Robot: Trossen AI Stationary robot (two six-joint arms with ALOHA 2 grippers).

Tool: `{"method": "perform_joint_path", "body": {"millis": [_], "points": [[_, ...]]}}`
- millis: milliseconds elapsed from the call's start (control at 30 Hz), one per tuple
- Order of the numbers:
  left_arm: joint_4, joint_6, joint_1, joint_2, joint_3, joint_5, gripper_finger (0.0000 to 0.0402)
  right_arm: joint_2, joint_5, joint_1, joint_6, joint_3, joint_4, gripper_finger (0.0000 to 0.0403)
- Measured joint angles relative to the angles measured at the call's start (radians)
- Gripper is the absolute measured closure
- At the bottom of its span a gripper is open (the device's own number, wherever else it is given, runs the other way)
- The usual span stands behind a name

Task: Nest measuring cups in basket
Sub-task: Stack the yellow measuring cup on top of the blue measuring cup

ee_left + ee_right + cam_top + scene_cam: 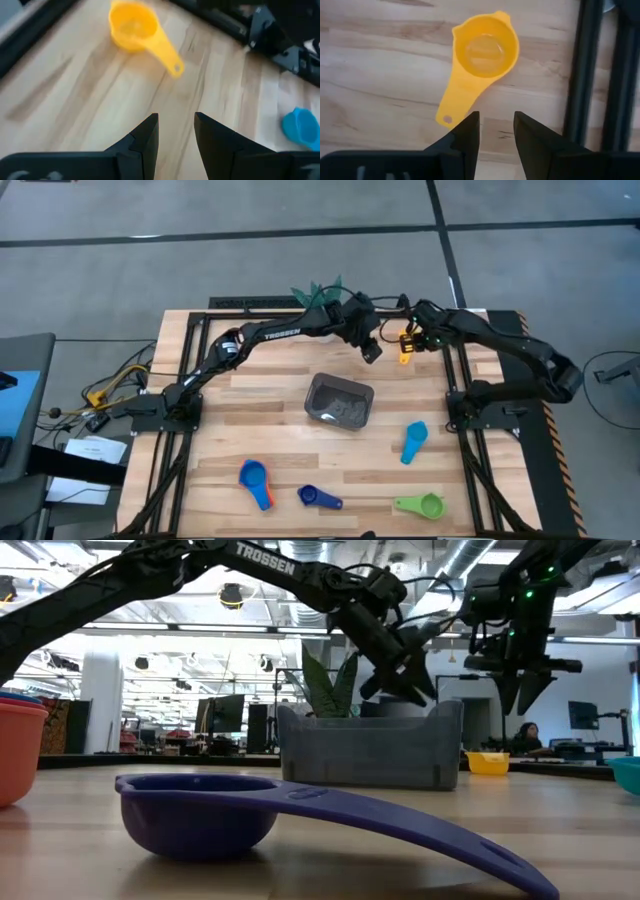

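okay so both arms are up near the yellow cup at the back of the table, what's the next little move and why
Probably lower the right gripper onto the yellow cup's handle and close. That cup lies bare on the table, outside the basket, and the wrist view shows the handle's end just ahead of the open, empty fingers. The left gripper, also open and empty, hangs farther from it.

Yellow cup [484,50] glossy smooth plastic; dark blue cup [200,810] likewise; table [270,390] pale planked wood, seemingly matt.

Grey floor [300,240]; ceiling lights [232,595]; person at monitors [585,715].
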Motion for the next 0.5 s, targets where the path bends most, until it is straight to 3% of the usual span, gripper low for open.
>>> {"method": "perform_joint_path", "body": {"millis": [200, 500], "points": [[-0.096, -0.006, -0.001, -0.035, -0.001, -0.007, 0.0288, 0.08, -0.057, -0.011, -0.031, 0.0, 0.035, 0.0231], [-0.139, 0.043, 0.002, -0.156, -0.001, -0.054, 0.0288, 0.146, -0.01, -0.064, -0.064, 0.0, 0.099, 0.0153]]}}
